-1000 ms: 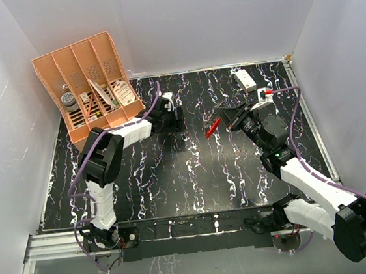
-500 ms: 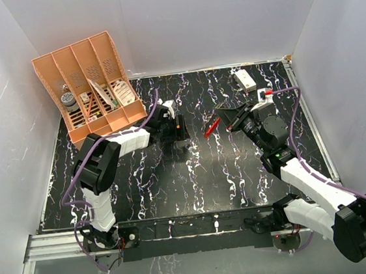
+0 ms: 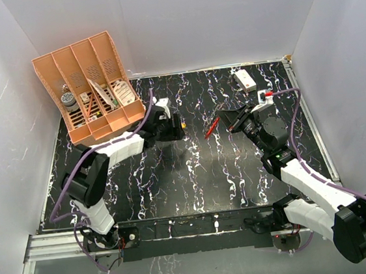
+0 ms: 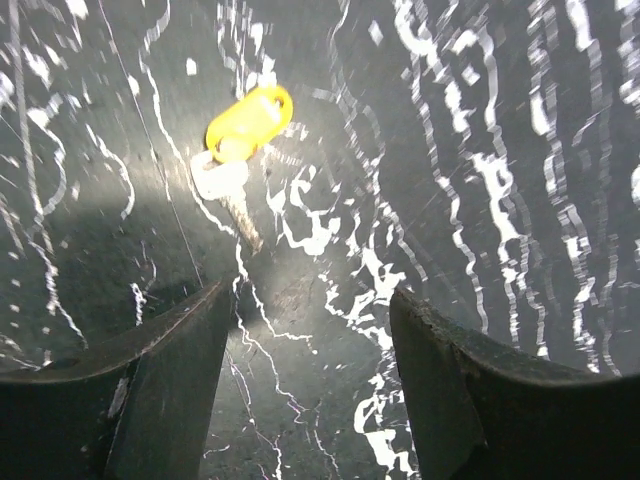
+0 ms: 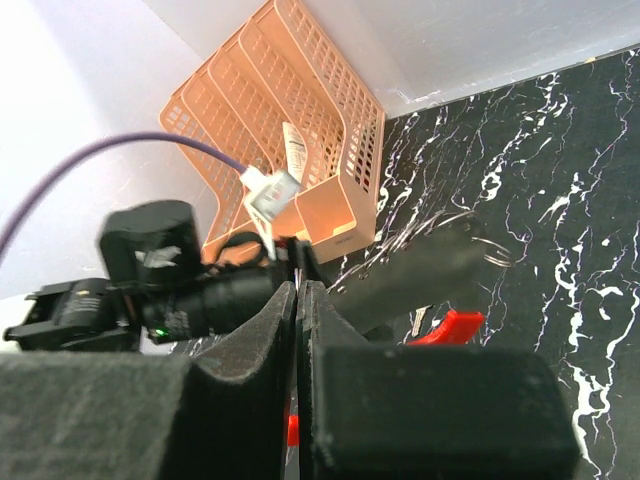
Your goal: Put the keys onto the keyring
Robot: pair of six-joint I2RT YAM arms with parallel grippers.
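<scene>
Left arm has risen a little; the left jaws stand parted over the worktop, with the yellow-headed key lying flat just ahead, not yet between them. Across from it the right jaws are clenched on the red keyring, apart from the key. Closing short could skid the flat key away or pinch only its tip, and a thin keyring may twist in so narrow a grip

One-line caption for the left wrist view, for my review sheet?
Left gripper open above a yellow-headed key lying on the black marbled table.
</scene>
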